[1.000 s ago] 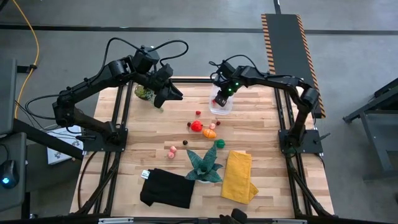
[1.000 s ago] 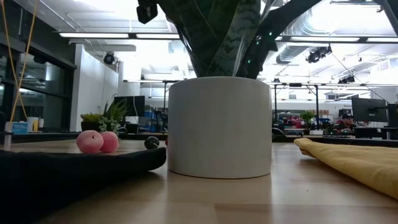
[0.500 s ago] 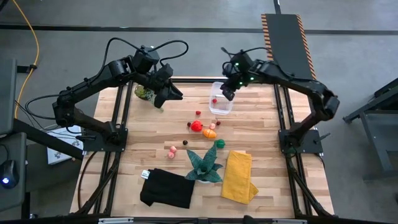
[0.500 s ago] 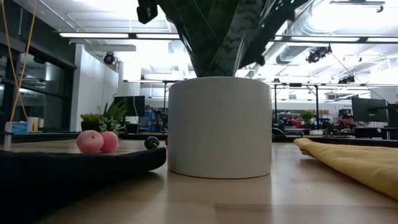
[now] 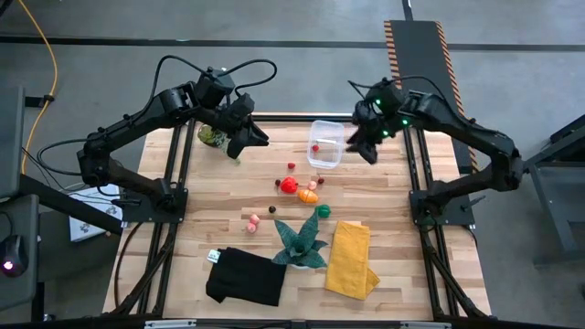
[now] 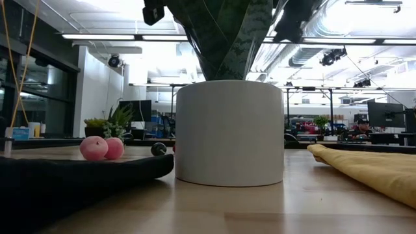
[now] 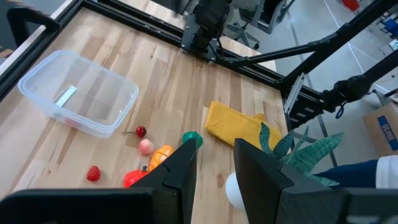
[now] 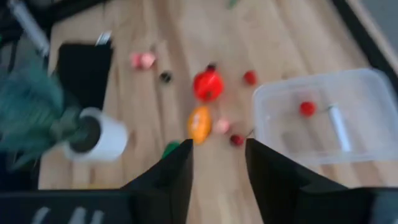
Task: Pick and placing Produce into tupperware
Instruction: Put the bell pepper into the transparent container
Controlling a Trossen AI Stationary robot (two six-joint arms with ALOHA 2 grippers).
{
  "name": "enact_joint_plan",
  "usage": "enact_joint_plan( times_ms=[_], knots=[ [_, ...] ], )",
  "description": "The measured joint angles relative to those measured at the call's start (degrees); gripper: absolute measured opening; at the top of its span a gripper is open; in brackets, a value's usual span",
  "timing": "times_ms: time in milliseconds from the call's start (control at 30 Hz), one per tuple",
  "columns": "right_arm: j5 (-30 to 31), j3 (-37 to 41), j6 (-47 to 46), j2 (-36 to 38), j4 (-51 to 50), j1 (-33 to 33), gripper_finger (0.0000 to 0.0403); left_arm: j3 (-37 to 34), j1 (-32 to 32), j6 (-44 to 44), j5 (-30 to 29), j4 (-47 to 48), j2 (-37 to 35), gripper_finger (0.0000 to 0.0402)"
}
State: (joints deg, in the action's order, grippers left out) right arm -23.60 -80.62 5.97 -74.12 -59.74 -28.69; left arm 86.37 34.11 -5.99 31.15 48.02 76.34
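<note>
The clear tupperware (image 5: 331,157) stands on the table at the far middle, and one small red piece (image 8: 306,108) lies inside it. More produce lies loose on the wood nearer the middle: a red piece (image 5: 289,185), an orange one (image 5: 309,195), a green one (image 5: 323,211), pink ones (image 5: 253,220) and a dark one (image 5: 271,209). My right gripper (image 5: 360,147) hangs open in the air just right of the tub, with nothing between its fingers. My left gripper (image 5: 258,139) waits open, high over the far left of the table.
A teal spiky plant in a white pot (image 5: 300,243) stands near the front middle. A folded yellow cloth (image 5: 352,259) lies to its right and a black cloth (image 5: 245,276) to its left. A small leafy potted plant (image 5: 211,135) sits under the left arm.
My right gripper has risen from over the tupperware and drawn back toward the table's right edge. The small red piece now shows lying in the tub. The tub and the loose produce have kept their places.
</note>
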Motion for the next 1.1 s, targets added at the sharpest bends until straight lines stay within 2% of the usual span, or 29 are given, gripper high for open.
enact_joint_plan(
  times_ms=[233,400,567,933,1100],
  knots=[
    [0.0,0.0,0.1,0.4,-4.0,7.3,0.0208,0.0,0.0,0.2,-1.0,0.6,0.0,0.0095],
    [2.8,0.0,0.1,-0.2,-3.9,12.0,0.0236,0.0,0.0,0.2,-1.1,2.4,0.0,0.0095],
    [7.3,0.8,1.7,-2.1,-4.3,15.6,0.0241,0.0,0.0,0.2,-1.9,5.4,0.0,0.0095],
    [7.4,8.0,4.4,-7.6,0.3,19.8,0.0241,0.0,0.0,0.2,-1.9,6.7,0.0,0.0095],
    [7.1,12.2,1.7,-7.8,8.4,21.3,0.0241,0.0,0.0,0.2,-1.9,6.7,0.0,0.0095]
  ],
)
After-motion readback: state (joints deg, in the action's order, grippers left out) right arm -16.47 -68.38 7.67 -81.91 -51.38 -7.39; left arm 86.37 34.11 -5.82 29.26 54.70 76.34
